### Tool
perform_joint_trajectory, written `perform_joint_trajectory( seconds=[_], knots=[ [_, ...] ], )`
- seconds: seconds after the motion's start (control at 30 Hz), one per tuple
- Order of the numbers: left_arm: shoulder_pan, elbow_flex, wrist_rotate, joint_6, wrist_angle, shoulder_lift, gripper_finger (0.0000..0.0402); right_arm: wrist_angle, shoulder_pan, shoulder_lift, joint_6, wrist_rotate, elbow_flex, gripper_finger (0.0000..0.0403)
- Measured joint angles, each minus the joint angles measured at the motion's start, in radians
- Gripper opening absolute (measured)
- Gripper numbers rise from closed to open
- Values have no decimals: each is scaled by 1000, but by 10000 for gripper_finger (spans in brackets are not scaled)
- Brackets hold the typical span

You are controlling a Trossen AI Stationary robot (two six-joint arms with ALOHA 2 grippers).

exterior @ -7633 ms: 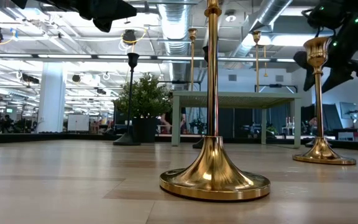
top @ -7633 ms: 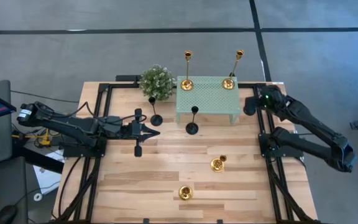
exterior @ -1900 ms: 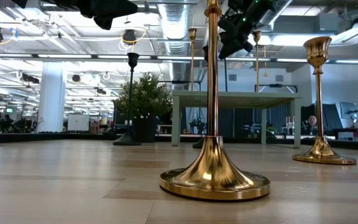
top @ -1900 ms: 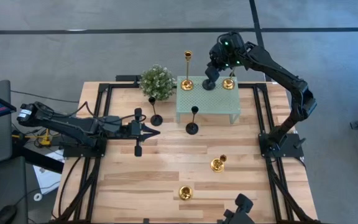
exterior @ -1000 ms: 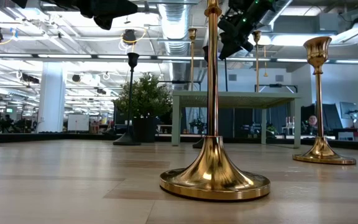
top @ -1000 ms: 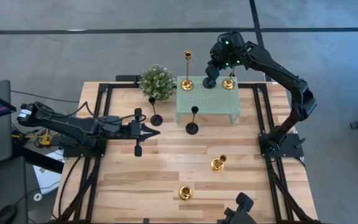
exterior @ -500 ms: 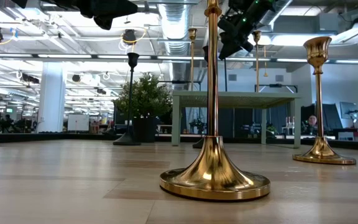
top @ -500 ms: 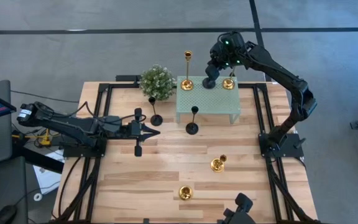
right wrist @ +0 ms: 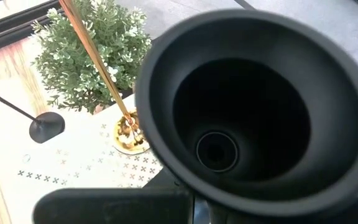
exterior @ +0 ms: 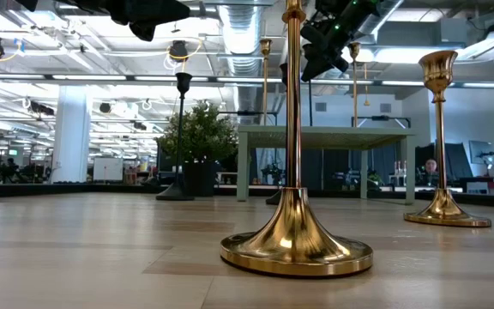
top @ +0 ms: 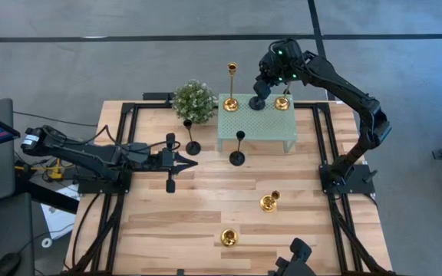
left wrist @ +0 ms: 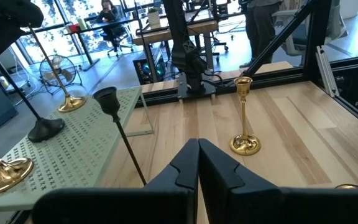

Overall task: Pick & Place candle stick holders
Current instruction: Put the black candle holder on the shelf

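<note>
The right gripper [top: 261, 90] is clenched on a matte black candle stick holder [top: 258, 102] whose round base rests on the mint green perforated stand [top: 257, 124] between two tall gold holders [top: 231, 86], its cup [right wrist: 229, 106] filling only the right wrist view, while the left gripper [top: 193, 162], fingers pressed together on nothing, waits over the wooden table [top: 206, 211].

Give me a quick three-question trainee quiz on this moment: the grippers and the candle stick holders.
1. True or false: the jaws of the left gripper stand wide open.
2. How many gold candle stick holders stand on the mint green stand?
3. What is the right gripper shut on? A: a gold holder. B: the black candle stick holder on the stand. C: nothing.

Key: 1 false, they are shut; 2 two; 3 B.
</note>
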Motion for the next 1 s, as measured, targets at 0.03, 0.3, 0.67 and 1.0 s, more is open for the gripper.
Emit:
perform_joint_trajectory(
  seconds=[0.03,0.3,0.67,1.0],
  knots=[
    [0,0,0,0,0,0,10,0,0,0,3,0,0,1],
    [0,0,0,0,0,0,10,-3,0,0,18,1,0,56],
    [0,0,0,0,0,0,10,-55,-1,-1,18,7,0,146],
    [0,0,0,0,0,0,10,-82,4,-2,24,79,0,242]
  ],
)
